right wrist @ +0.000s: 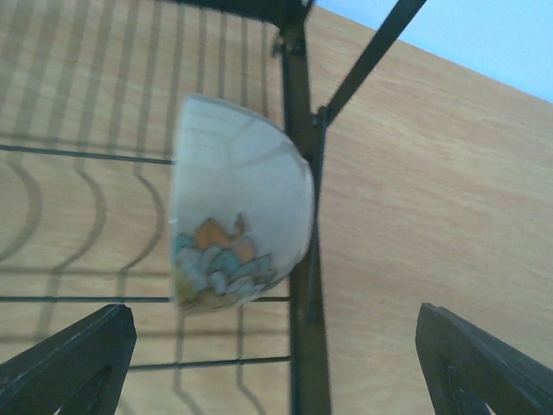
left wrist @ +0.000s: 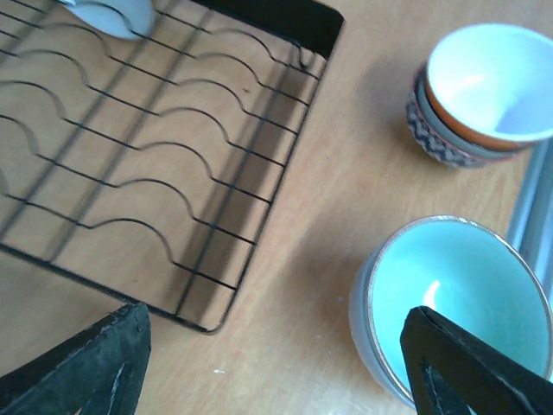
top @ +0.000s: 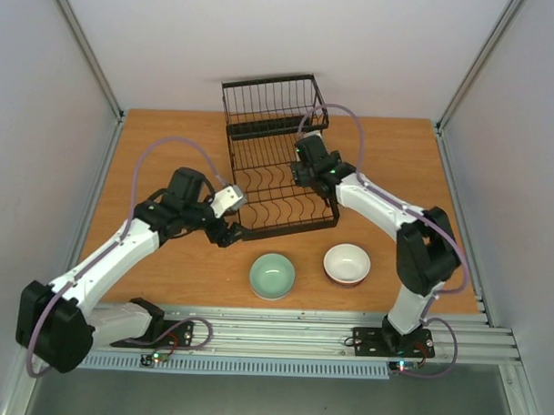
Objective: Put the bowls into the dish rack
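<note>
- Because bowls dry best on edge, a cream bowl (right wrist: pixel 238 203) with a painted flower stands tipped against the dish rack (top: pixel 280 185) wall, free of the right tool (right wrist: pixel 276 363), whose fingers are spread apart.
- The left tool (left wrist: pixel 276 363), also spread wide, hangs by the rack's near corner, facing the pale green bowl (left wrist: pixel 454 303) on the desk (top: pixel 170 131), likely next.
- A stack of three waits just beyond.

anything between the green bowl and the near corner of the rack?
Nothing. In the left wrist view only bare wood table lies between the green bowl and the rack corner. The top view agrees.
</note>
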You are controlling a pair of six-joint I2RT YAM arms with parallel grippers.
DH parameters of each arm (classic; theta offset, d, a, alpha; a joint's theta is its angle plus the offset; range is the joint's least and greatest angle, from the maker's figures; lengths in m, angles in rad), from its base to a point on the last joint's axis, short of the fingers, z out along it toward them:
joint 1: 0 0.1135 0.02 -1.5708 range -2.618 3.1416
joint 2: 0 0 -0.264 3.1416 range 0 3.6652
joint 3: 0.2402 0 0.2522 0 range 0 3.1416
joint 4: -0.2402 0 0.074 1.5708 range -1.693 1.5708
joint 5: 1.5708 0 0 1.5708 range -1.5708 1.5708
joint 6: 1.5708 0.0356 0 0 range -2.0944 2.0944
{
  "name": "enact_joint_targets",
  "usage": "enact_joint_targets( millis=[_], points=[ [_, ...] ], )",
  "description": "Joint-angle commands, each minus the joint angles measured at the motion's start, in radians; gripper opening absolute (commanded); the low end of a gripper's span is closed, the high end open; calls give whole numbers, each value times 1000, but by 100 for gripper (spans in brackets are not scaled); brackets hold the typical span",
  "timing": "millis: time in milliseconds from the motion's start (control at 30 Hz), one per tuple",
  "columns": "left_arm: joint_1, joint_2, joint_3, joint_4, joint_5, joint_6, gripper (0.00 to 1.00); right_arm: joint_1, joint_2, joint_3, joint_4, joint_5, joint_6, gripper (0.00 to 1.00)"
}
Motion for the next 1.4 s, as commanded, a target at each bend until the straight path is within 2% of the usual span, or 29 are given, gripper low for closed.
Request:
enact_joint_targets(
  millis=[0,133,300,433,567,767,1167,1233,1367],
  points=[
    [-65,88,63,-119,51,70,78,-7,-141,-57,-8,-244,85,90],
    [-192,99,73,-206,0,161,77,-6,-278,-164,-43,-320,171,90],
    [-309,85,51,-264,-58,250,77,-6,-498,-317,-94,-343,262,90],
    [-382,116,-5,-155,-222,231,77,-6,-659,-409,-108,-392,297,89],
    [-398,168,2,-50,-327,204,76,-5,-748,-465,-123,-423,321,89],
    [-404,270,62,-25,-383,198,73,-3,-789,-488,-143,-434,328,88],
    [-406,314,70,-42,-363,179,71,-3,-760,-512,-130,-428,328,87],
    [-405,312,70,-42,-359,179,67,-3,-754,-512,-128,-427,329,87],
    [-405,315,73,-50,-347,179,53,-3,-743,-512,-127,-426,331,87]
  ],
)
